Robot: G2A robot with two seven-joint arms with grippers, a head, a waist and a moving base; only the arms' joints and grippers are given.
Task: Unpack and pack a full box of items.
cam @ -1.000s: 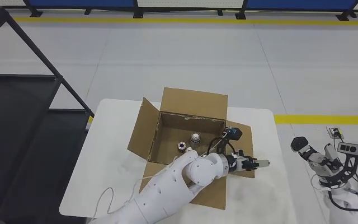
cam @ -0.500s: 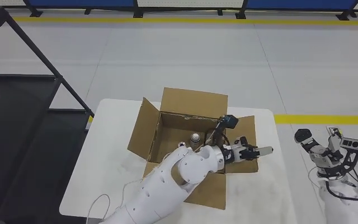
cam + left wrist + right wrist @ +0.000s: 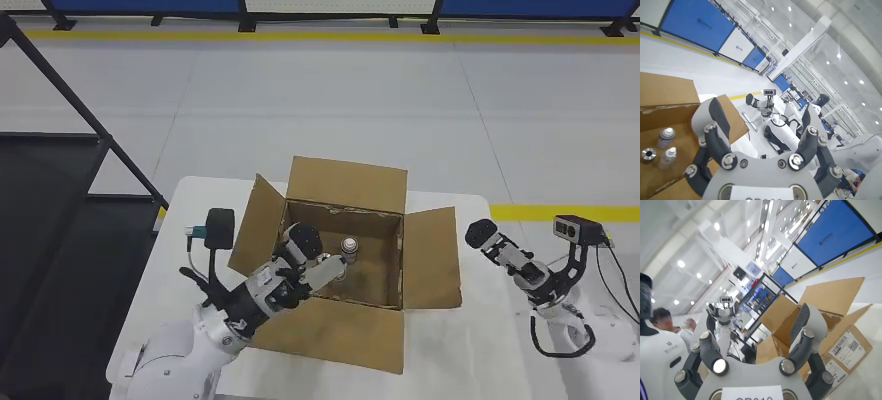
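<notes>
Left claw point(image 3: 316, 258) back from right flap point(image 3: 432, 258), agape beside boxed bottle point(image 3: 349, 244).

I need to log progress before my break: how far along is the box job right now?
Done: the box stands with its flaps open. In hand: nothing; the left tool, at the box's opening, and the right tool, off to one side, are both open. Left: a can, a metal cylinder and a small bottle stand inside, so unpacking or packing looks unfinished.

Box point(image 3: 347, 186) matt brown cardboard; cylinder point(image 3: 648, 154) shiny metal; bottle point(image 3: 667, 158) translucent plastic; table point(image 3: 470, 340) smooth white.
</notes>
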